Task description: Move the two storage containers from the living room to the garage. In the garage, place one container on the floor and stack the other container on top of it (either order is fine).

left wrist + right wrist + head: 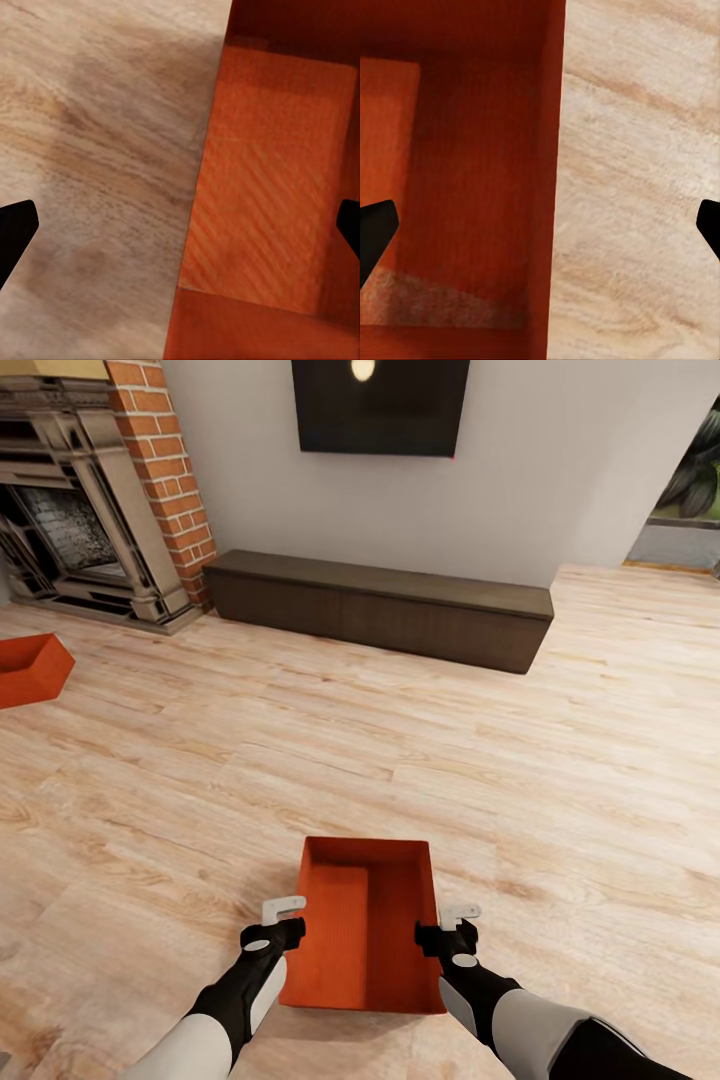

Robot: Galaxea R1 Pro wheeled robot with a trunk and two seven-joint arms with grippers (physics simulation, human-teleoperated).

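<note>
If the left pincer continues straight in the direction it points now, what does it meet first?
Most likely the left wall of the near storage container: in the wrist view the left pincer, open, straddles that rim, wood floor on the outer side. Depth is unclear.

Two orange containers, one (365, 925) near and one (30, 668) far (partly cut off), one cabinet (380, 608), one fireplace (85, 510), one TV (380, 405).

matt box (362, 930), wood plank floor (420, 740)
</note>
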